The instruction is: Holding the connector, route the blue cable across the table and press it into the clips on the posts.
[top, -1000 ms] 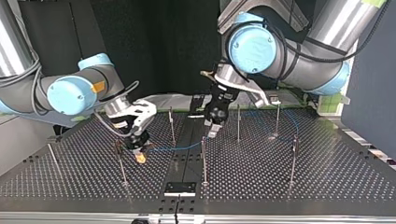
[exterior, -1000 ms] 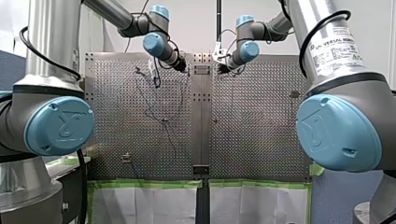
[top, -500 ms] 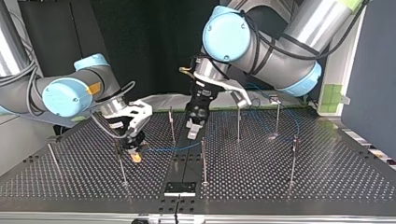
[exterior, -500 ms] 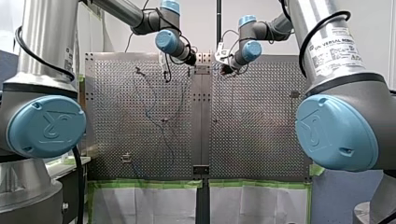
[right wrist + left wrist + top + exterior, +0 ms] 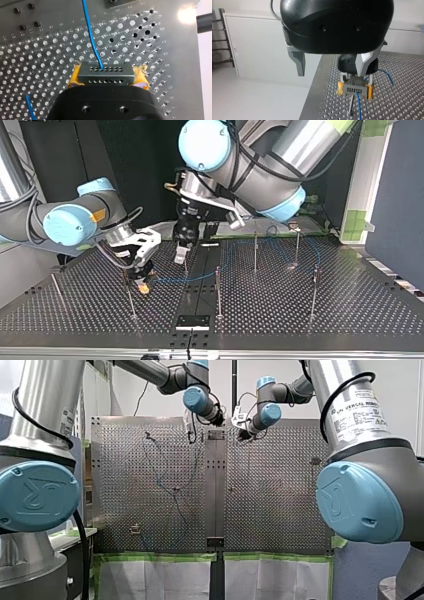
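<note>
Connector (image 5: 104,73) is clamped between the yellow pads of my right pincer (image 5: 142,283), low over the counter (image 5: 300,320) at the top view's left, just beside a post (image 5: 129,295). Blue cable (image 5: 90,37) leaves the connector's face and runs across the middle of the counter toward the far posts (image 5: 297,247) at the top view's right. Whether it sits in any clip there cannot be told. My left pincer (image 5: 331,73) stands wide and empty near a middle post (image 5: 185,257), facing the connector. Judgement: routing is partly done, with the far stretch laid out. The span nearest the connector appears unclipped, so pressing it into the nearby clips is left.
</note>
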